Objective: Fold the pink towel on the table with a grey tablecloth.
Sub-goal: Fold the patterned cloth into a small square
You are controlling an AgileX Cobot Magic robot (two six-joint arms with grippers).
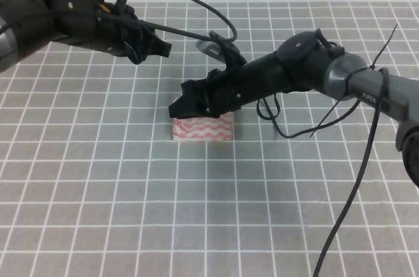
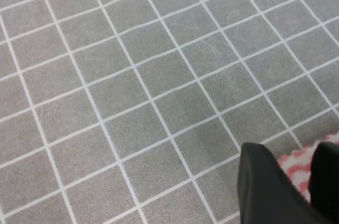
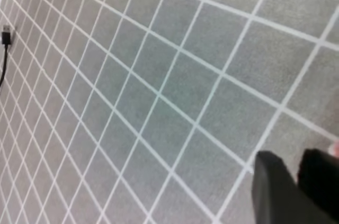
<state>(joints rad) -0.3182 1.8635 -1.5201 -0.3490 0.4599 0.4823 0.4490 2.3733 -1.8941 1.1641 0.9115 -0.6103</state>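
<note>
The pink towel point(image 1: 203, 128) lies in a small folded rectangle on the table with a grey tablecloth point(image 1: 118, 179), near the middle. My right gripper point(image 1: 178, 107) reaches across to the towel's upper left corner and hovers just over it, fingers together, holding nothing. My left gripper point(image 1: 161, 48) is raised behind and to the left of the towel, also closed and empty. In the left wrist view the dark fingers point(image 2: 265, 181) stand at the lower right with a strip of towel point(image 2: 294, 164) showing beyond them. The right wrist view shows its fingers point(image 3: 275, 187) over grey cloth.
Black cables point(image 1: 353, 179) hang from the right arm over the right side of the table. A cable end point(image 3: 5, 38) shows at the left edge of the right wrist view. The rest is gridded cloth.
</note>
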